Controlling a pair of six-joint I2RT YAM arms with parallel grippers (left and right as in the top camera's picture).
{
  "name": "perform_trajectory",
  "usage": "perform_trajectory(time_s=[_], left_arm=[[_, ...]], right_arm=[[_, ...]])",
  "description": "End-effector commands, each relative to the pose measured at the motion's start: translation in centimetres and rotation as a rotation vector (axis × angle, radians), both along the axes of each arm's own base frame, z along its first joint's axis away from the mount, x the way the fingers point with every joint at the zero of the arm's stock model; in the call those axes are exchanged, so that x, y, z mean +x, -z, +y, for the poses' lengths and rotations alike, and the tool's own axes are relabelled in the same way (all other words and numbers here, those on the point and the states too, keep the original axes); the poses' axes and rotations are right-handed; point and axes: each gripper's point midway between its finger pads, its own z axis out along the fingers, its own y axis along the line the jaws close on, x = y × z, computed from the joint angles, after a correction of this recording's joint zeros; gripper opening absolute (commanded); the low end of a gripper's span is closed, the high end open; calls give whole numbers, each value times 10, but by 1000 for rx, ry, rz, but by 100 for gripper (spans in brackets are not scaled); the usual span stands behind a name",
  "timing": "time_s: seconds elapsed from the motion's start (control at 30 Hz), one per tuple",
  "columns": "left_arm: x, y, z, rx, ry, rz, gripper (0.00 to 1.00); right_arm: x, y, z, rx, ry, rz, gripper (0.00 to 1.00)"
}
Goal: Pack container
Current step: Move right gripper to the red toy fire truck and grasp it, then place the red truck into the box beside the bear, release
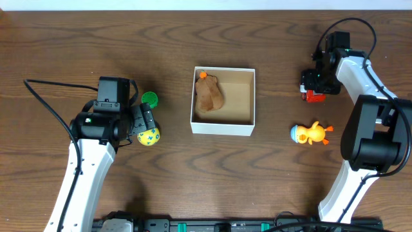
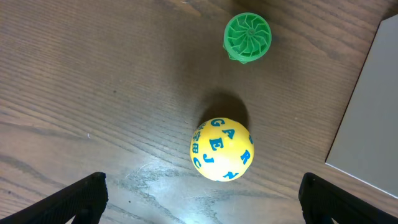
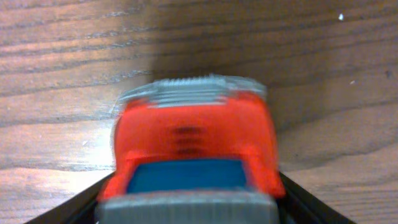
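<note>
The container (image 1: 223,128), a square white-walled box with a tan inside, sits mid-table and holds a brown plush toy (image 1: 209,95). My left gripper (image 1: 144,121) is open and empty, just left of the container. In the left wrist view its fingers (image 2: 202,205) are spread wide, with a yellow ball with blue letters (image 2: 221,149) lying just ahead of them on the table. A green ridged disc (image 2: 247,37) lies beyond the ball. My right gripper (image 1: 317,84) is closing on a red toy car (image 3: 193,149), its fingers (image 3: 193,208) not yet gripping it.
A yellow duck toy (image 1: 310,133) lies on the table right of the container, in front of the right gripper. The container's white wall (image 2: 373,112) shows at the right edge of the left wrist view. The ball (image 1: 149,136) and disc (image 1: 149,98) lie left of the container.
</note>
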Motion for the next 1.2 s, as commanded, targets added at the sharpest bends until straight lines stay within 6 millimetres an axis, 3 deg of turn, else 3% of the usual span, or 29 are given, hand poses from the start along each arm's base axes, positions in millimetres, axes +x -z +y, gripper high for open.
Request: perform_trajectory(time_s=[0.0,0.33,0.43,0.53,0.6,0.77,0.9,1.0,1.17], left_arm=[[4,-6,3,13,-2,-13,98],[4,-6,3,13,-2,-13,98],[4,-6,3,13,-2,-13,98],[4,-6,3,13,-2,-13,98],[4,-6,3,13,-2,-13,98],[4,-6,3,13,-2,-13,98],[4,-6,3,13,-2,-13,98],[4,-6,3,13,-2,-13,98],[4,-6,3,13,-2,-13,98]], right_arm=[[-3,6,2,24,13,15,62],[-4,2,3,39,76,18,45],[-3,-14,8,40,75,-9,44],[-2,-46,19,44,80,-65,43],[-2,-74,33,61,72,-116,43],[-10,-153,95,130,-21,-285,41],[-25,-191,153,170,-117,-370,38],[-36,-192,192,165,-124,-374,37],[-47,-161,233,58,-64,-345,42]])
